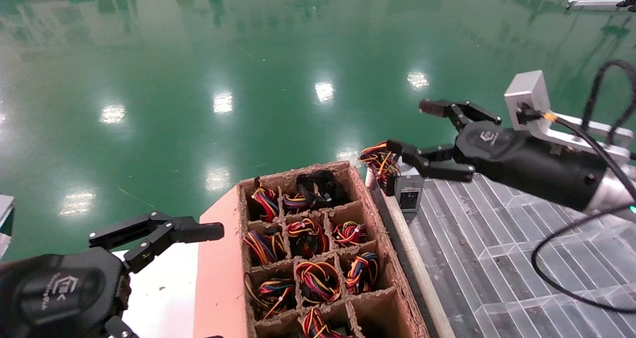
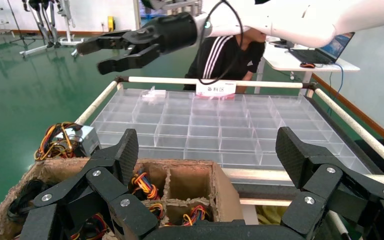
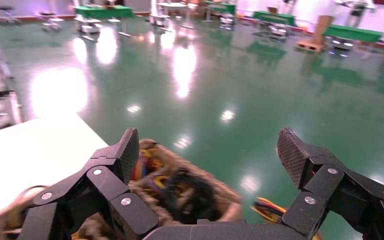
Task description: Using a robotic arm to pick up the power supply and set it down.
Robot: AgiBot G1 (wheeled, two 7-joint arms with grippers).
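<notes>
The power supply [image 1: 410,193], a small grey box with a dark socket panel, stands on the far left corner of the clear compartment tray [image 1: 497,238]. Its coloured wires [image 1: 379,161] bunch up beside it. My right gripper [image 1: 415,129], on the robotic arm with the silver block and black cable, hovers open just above the box, its lower finger over the wires. The left wrist view shows that gripper [image 2: 92,57] in the air above the power supply [image 2: 83,140]. In the right wrist view the right gripper [image 3: 207,150] holds nothing, and wires [image 3: 272,207] and part of the cardboard divider box show. My left gripper [image 2: 207,145] stays open at the lower left.
A cardboard divider box [image 1: 370,213] holding several coils of coloured wire sits left of the tray. A white surface [image 1: 164,288] lies under my left arm. A person in black [image 2: 230,55] sits behind the tray's far rail [image 2: 215,81]. Green floor lies beyond.
</notes>
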